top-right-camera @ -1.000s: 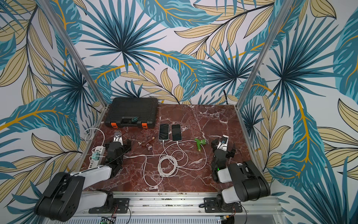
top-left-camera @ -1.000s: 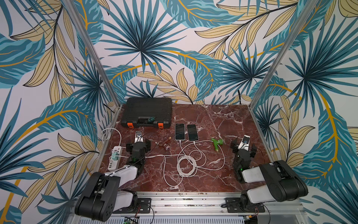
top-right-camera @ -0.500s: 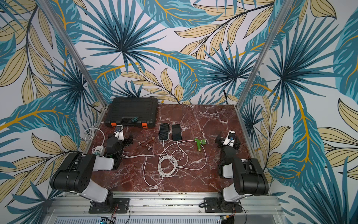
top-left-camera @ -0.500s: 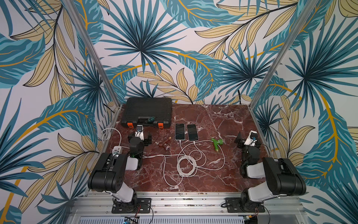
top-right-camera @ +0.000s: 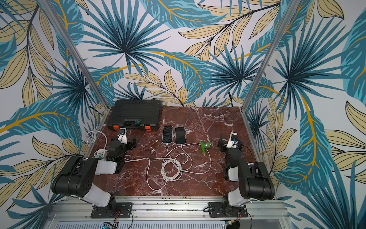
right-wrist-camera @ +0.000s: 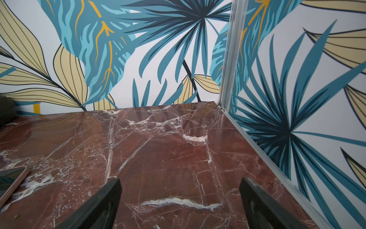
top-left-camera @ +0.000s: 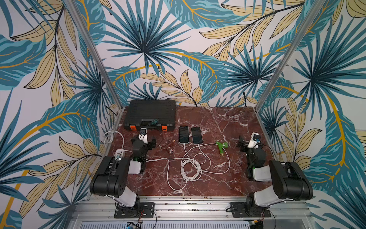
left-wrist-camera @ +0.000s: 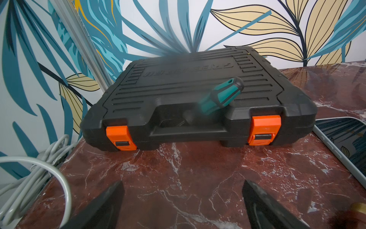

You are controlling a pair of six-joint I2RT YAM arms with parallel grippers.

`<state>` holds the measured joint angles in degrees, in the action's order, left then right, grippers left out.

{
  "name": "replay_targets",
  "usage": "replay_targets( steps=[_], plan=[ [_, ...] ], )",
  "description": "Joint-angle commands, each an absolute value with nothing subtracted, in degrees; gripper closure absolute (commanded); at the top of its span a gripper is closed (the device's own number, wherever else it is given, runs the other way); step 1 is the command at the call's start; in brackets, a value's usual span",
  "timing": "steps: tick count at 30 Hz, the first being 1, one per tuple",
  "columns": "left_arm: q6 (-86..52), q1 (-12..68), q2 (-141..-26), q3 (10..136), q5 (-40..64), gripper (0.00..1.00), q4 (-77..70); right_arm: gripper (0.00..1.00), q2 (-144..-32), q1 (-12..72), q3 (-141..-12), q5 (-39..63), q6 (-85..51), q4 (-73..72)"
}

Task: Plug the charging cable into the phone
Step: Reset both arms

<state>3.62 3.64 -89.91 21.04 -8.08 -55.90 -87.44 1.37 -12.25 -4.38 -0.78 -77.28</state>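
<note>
Two phones lie side by side at mid-table, the left phone in a light case, the right phone in a pink one. White charging cable lies coiled in front of them, and strands reach the near ends of both phones. My left gripper stands open over bare marble, left of the phones and facing the toolbox. My right gripper is open too, over bare marble near the right wall. The wrist views catch only phone edges: light case, pink case.
A black toolbox with orange latches sits at the back left, a teal screwdriver on it. A green T-shaped tool lies right of the phones, small brass parts left. A white power strip is at the left edge.
Both arms have lifted from their low folded pose and carried their grippers farther back on the table. Both grippers stayed open; phones and cable have not moved.
</note>
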Motion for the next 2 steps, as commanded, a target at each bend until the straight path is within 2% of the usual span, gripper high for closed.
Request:
replay_targets(
  steps=[1,2],
  plan=[
    [4.0,3.2,-89.6,21.1,-7.5,0.0,-56.0,0.01,-87.4,1.1,-13.0,-1.9,0.0,-76.0],
    [4.1,3.2,-89.6,21.1,-7.6,0.0,-56.0,0.01,-87.5,1.1,-13.1,-2.0,0.0,-76.0]
  ],
)
